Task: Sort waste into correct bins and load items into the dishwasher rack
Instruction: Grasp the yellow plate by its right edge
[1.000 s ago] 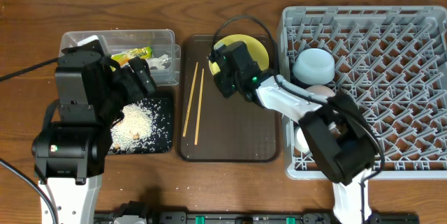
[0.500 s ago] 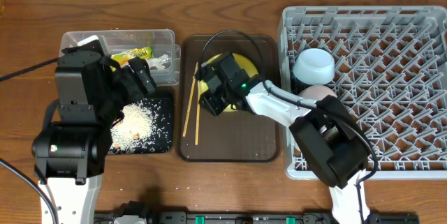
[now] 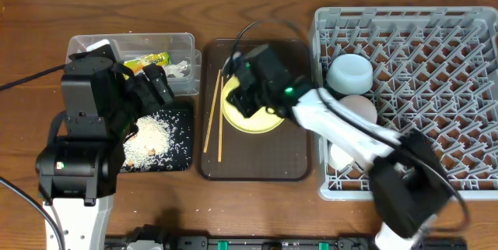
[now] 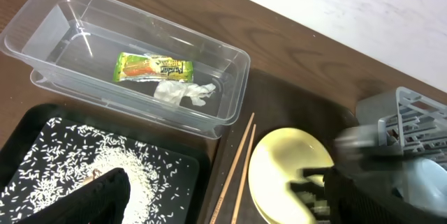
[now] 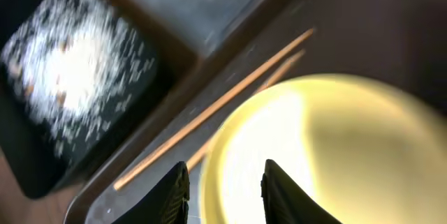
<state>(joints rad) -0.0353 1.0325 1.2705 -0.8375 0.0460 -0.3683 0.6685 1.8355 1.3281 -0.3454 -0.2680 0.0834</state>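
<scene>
Wood tabletop point(image 3: 257, 203) under brown tray point(image 3: 257, 160), white wall point(image 4: 349, 1) beyond. Blurry right gripper point(image 5: 225, 172) part open above yellow plate point(image 5: 335, 147) there; left gripper point(image 3: 156, 86) gaping.

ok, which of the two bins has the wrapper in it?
The clear plastic tub: the yellow-green wrapper and crumpled napkin lie in it. The black tray beside it holds only rice scraps.

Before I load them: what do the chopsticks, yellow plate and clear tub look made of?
The chopsticks: pale and matte, likely wood or bamboo. The yellow plate: smooth with soft sheen, probably plastic or melamine, possibly glazed ceramic. The clear tub: see-through with glossy highlights, thin plastic.
</scene>
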